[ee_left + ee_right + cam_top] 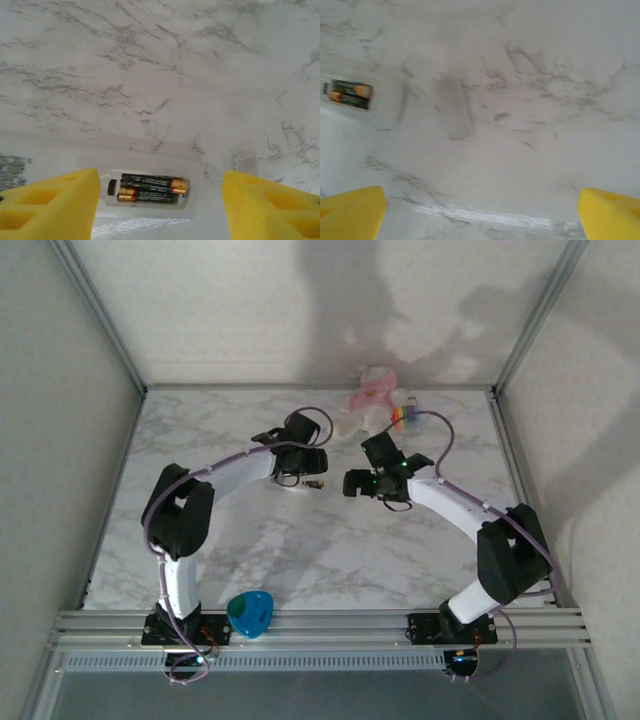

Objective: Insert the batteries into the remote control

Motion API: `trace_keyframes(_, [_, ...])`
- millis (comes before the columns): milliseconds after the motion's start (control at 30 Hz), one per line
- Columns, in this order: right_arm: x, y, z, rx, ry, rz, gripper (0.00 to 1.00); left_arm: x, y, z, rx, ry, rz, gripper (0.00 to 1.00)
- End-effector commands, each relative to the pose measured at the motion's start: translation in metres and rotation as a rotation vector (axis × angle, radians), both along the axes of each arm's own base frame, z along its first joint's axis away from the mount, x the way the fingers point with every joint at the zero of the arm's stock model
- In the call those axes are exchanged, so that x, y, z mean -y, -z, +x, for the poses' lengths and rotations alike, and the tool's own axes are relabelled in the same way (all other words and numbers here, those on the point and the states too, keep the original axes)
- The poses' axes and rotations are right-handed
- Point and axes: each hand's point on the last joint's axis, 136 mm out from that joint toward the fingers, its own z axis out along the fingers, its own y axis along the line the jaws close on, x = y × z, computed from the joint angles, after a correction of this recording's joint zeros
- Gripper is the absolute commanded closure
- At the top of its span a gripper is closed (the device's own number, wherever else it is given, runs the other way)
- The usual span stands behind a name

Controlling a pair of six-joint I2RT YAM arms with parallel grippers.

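Left gripper (pixel 160 176): yellow fingers (pixel 55 200) stand apart, clasping nothing, poised directly above the open battery bay. Right gripper (pixel 480 192): fingers spread wide and empty, hovering over bare marble, with the bay off to its left.

Batteries (pixel 150 187): both lie inside the bay, side by side and touching, laid head to tail. The upper one shows its orange end to the right, the lower one its coppery end to the left. Their long axes run across the left wrist view, from finger to finger.

Remote control (pixel 194 205): lies back-up on the marble table (pixel 250 550), between the two arms and just under the left gripper. From above it reads as a short white bar lying roughly side to side, with the bay at its right end. Its long axis appears parallel to the batteries, but its full outline is too blurred to confirm.

Assessment: loading appears to be at or near completion, with both cells down in the bay. Whether they sit fully home against the contacts cannot be told. The next move likely calls for a light downward press, or for refitting a cover. A pale oblong (pixel 455 107) on the marble may be that cover, though it is too blurred to say.
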Motion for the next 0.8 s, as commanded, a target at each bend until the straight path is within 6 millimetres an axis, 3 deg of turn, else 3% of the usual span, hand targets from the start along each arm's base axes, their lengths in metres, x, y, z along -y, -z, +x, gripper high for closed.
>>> trace_keyframes(0, [0.005,-0.006,-0.003,0.01,0.039,0.057,0.01,0.0,0.011,-0.005,-0.024,0.016,0.081,0.35])
trace_keyframes(267, [0.016,-0.003,-0.007,0.005,0.061,0.053,0.01,-0.002,0.026,-0.01,-0.038,0.029,0.167,0.29])
trace_keyframes(767, [0.015,0.002,-0.008,-0.009,0.07,0.06,0.01,-0.018,0.041,-0.016,-0.043,0.04,0.248,0.22])
